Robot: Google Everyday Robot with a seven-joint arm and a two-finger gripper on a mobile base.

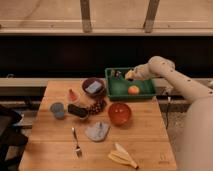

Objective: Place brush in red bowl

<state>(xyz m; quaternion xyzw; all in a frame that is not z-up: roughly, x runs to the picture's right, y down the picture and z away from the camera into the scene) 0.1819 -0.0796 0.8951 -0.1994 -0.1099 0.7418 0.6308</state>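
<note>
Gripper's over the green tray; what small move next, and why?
Probably carry the gripper right and back, away from the red bowl, which sits just in front of the green tray. The gripper hangs shut above the tray's back edge, and the bowl looks empty. I cannot tell whether it grips the brush.

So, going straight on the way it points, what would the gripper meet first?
Probably the left wall of the green tray: the gripper sits above its back edge, pointing left. Depth is unclear.

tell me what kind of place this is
Probably a robot lab or test kitchen: a wooden table with a red bowl, fork and green tray, and the robot's gripper over the tray's back edge.
</note>
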